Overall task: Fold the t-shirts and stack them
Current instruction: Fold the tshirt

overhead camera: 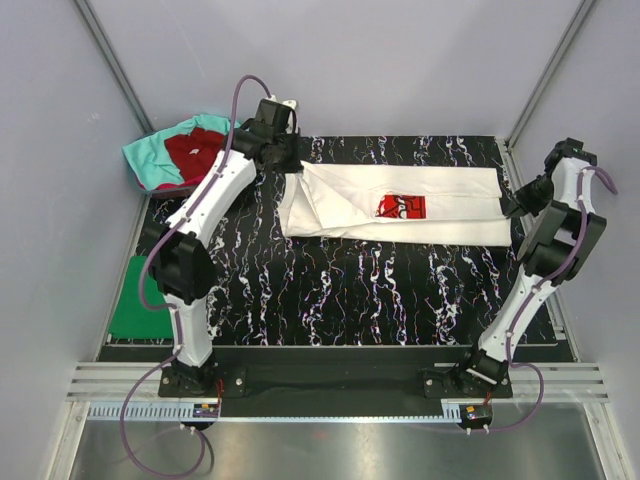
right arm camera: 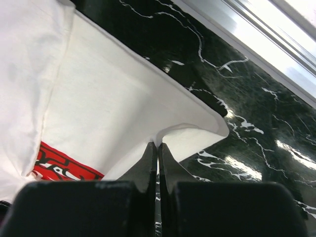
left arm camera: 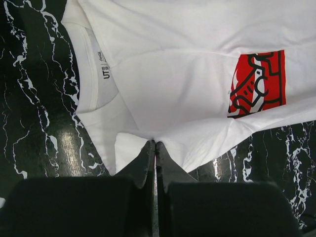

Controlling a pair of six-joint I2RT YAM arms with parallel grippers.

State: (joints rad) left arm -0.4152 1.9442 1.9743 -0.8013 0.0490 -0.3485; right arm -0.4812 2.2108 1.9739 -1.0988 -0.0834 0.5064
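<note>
Off to the far left, a teal shirt (overhead camera: 145,165) with a red shirt (overhead camera: 195,150) heaped on it is seen at the table's corner, just beside the left arm. A green shirt (overhead camera: 140,310) is laid flat at the left edge of the mat (overhead camera: 350,290). Both lots are well apart from the white shirt (overhead camera: 450,190), which is stretched sideways across the far half of the mat as a long folded band, print (overhead camera: 401,207) upward. Its left end is pinched in the left claw (left arm camera: 155,144) and its right end in the right claw (right arm camera: 157,144); both are closed tight on cloth. The collar (left arm camera: 94,74) and its label are shown only from the left wrist. A lifted corner of cloth and the metal rail (right arm camera: 247,24) beyond the mat are shown from the right wrist.
</note>
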